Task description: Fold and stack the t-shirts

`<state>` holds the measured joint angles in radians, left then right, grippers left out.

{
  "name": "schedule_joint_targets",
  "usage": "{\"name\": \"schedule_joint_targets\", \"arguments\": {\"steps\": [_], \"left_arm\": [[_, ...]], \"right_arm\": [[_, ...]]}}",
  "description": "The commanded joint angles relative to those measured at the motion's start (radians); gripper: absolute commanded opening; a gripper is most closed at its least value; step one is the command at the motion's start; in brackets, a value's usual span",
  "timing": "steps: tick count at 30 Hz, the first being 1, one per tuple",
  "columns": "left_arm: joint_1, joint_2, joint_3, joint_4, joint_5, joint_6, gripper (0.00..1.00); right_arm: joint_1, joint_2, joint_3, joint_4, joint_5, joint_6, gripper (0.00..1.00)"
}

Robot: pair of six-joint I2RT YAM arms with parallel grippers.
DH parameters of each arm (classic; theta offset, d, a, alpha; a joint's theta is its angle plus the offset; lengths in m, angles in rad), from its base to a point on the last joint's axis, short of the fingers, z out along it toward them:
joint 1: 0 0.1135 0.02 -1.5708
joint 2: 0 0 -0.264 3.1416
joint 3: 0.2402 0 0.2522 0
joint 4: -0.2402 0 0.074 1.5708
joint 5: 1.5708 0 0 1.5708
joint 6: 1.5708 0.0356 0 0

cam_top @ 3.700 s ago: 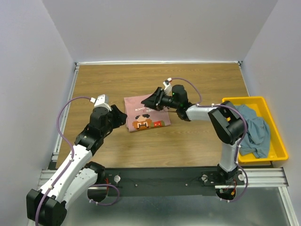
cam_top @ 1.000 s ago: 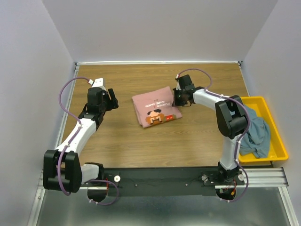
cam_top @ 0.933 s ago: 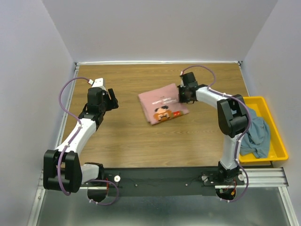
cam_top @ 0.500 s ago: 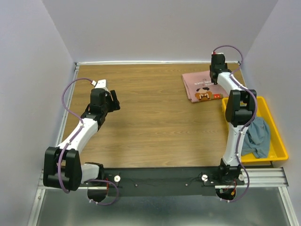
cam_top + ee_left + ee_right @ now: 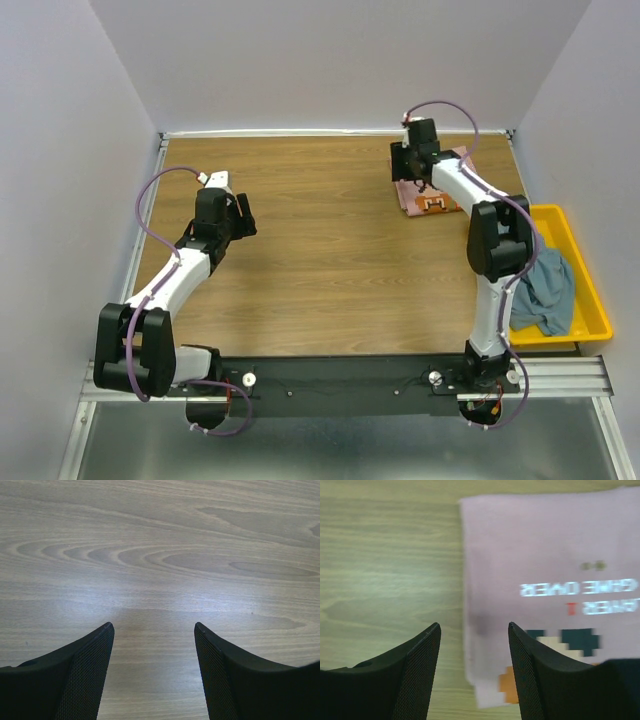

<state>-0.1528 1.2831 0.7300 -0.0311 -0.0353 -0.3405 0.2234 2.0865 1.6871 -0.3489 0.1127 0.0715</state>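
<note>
Pink t-shirt (image 5: 428, 203) sat folded at the far right corner of the table (image 5: 330, 250), print up, and my right gripper (image 5: 406, 170) hung right over its left edge. On the right wrist feed that shirt (image 5: 545, 565) filled the right half of the picture. Its straight folded edge ran away from me through the gap between the fingers (image 5: 422, 670).

The right gripper (image 5: 473, 626) had its jaws spread apart with nothing pinched between them. Whether a fingertip brushed the cloth, I couldn't tell. My left gripper (image 5: 243, 215) was well away on the left side of the table. On its own feed the left gripper (image 5: 153, 626) stood wide too, with only bare wood under it.

From above, the cartoon print lay at the shirt's near end with the lettering beyond it. On the wrist feed that lettering read upside down. The arm hid too much of the fold for me to call its long axis. The blue-grey t-shirt (image 5: 545, 285) lay crumpled in the yellow bin (image 5: 560, 213), near the right edge.
</note>
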Motion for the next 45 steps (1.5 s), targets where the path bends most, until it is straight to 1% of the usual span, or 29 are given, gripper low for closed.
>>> {"name": "schedule_joint_targets", "arguments": {"steps": [1, 6, 7, 12, 14, 17, 18, 20, 21, 24, 35, 38, 39, 41, 44, 45], "left_arm": [[-0.007, -0.007, 0.003, 0.023, -0.020, 0.008, 0.73], [-0.005, -0.018, -0.001, 0.022, -0.023, 0.009, 0.73], [-0.007, -0.021, -0.003, 0.022, -0.025, 0.011, 0.73], [-0.007, -0.021, -0.001, 0.022, -0.029, 0.011, 0.73], [-0.008, -0.016, 0.000, 0.022, -0.029, 0.011, 0.73], [-0.008, -0.011, 0.002, 0.022, -0.032, 0.011, 0.73], [-0.008, -0.010, 0.002, 0.022, -0.032, 0.011, 0.73], [-0.008, -0.007, 0.000, 0.022, -0.035, 0.011, 0.73], [-0.008, -0.005, 0.000, 0.020, -0.035, 0.012, 0.73], [-0.008, -0.005, 0.000, 0.019, -0.041, 0.017, 0.73], [-0.010, -0.013, -0.009, 0.013, -0.066, 0.020, 0.73], [-0.013, -0.008, -0.011, 0.013, -0.066, 0.018, 0.73], [-0.013, -0.007, -0.011, 0.011, -0.069, 0.018, 0.73], [-0.013, -0.005, -0.011, 0.011, -0.071, 0.018, 0.73], [-0.011, -0.004, -0.006, 0.013, -0.078, 0.017, 0.73], [-0.013, -0.002, -0.003, 0.013, -0.078, 0.018, 0.73]], "right_arm": [[0.045, 0.058, -0.024, -0.027, -0.036, 0.042, 0.63], [0.068, 0.112, -0.029, -0.027, 0.039, 0.013, 0.58], [0.071, 0.124, -0.032, -0.027, 0.076, 0.001, 0.55], [0.073, 0.136, -0.049, -0.025, 0.231, -0.025, 0.49], [0.074, 0.142, -0.049, -0.027, 0.254, -0.054, 0.48], [0.073, 0.158, -0.052, -0.025, 0.307, -0.093, 0.39], [0.074, 0.164, -0.052, -0.025, 0.343, -0.102, 0.32], [0.073, 0.178, -0.049, -0.022, 0.376, -0.134, 0.24], [0.071, 0.196, -0.046, -0.021, 0.410, -0.148, 0.14], [0.053, 0.225, -0.026, -0.003, 0.453, -0.191, 0.01], [-0.104, 0.302, 0.100, 0.039, 0.502, -0.304, 0.01], [-0.136, 0.325, 0.128, 0.042, 0.507, -0.305, 0.01], [-0.139, 0.331, 0.131, 0.042, 0.501, -0.303, 0.02], [-0.141, 0.333, 0.143, 0.042, 0.487, -0.291, 0.09], [-0.139, 0.293, 0.141, 0.041, 0.420, -0.231, 0.14], [-0.137, 0.279, 0.140, 0.037, 0.397, -0.214, 0.23]]}}
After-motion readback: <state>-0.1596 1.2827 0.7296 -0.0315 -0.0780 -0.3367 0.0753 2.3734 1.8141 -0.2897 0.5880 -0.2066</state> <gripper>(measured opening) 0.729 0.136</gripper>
